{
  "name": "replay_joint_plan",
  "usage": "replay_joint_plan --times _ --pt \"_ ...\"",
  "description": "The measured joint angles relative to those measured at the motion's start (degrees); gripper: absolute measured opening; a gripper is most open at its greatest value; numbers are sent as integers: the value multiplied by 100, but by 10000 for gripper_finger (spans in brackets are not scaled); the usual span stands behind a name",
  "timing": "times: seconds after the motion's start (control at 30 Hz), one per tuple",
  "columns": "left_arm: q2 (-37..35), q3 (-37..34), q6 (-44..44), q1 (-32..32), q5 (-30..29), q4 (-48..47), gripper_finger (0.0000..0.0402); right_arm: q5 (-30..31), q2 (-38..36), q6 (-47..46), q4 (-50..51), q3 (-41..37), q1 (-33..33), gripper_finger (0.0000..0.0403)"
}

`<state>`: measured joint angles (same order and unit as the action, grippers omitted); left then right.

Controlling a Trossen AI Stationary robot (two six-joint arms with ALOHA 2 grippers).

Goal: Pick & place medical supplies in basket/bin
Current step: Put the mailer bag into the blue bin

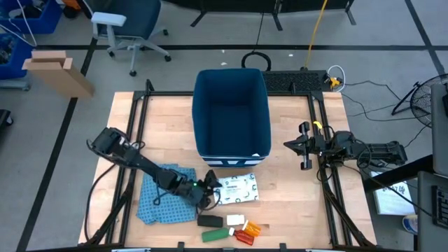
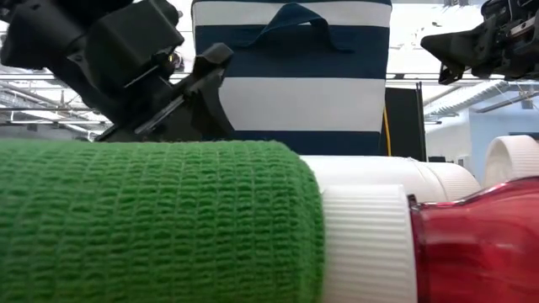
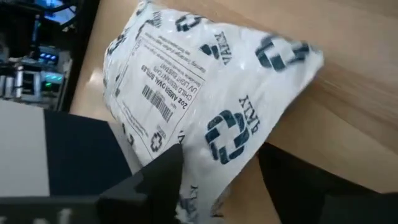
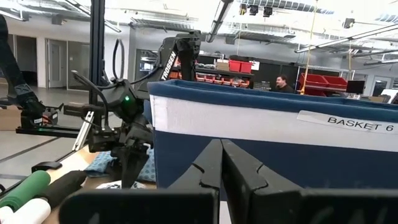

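Packet [image 1: 238, 189] between basket [image 1: 232, 115] and green roll [image 1: 215, 234].

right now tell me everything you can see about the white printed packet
The white printed packet is a flat, crinkly plastic-looking pouch with dark blue logos and a black barcode label. It lies flat on the wooden table, just in front of the blue bin's striped end and beside the blue patterned cloth. The left gripper is at its edge, one of its fingers against the wrapper; the packet is not lifted.

Bright overhead light, soft shadows; the low view's foreground seems blurred.
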<state>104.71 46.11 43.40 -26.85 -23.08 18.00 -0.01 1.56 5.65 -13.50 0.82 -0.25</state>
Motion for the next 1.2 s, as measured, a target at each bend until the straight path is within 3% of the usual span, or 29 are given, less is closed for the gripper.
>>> replay_joint_plan --times 0.27,0.4,0.67,0.93,1.2 --pt "-64 0 172 43 256 285 18 0 0 -2 1 1 0 0" --pt "-416 -2 192 -94 265 329 8 0 0 -2 1 0 0 0" --pt "-2107 -2 -97 -730 230 128 3 -2 0 -44 3 2 0 0" --pt "-3961 -2 -1206 -978 -321 -1213 2 -2 0 -195 3 1 -1 0" --pt "-5496 -327 -1608 -995 -462 -2304 1 -2 0 -200 5 1 -1 0"
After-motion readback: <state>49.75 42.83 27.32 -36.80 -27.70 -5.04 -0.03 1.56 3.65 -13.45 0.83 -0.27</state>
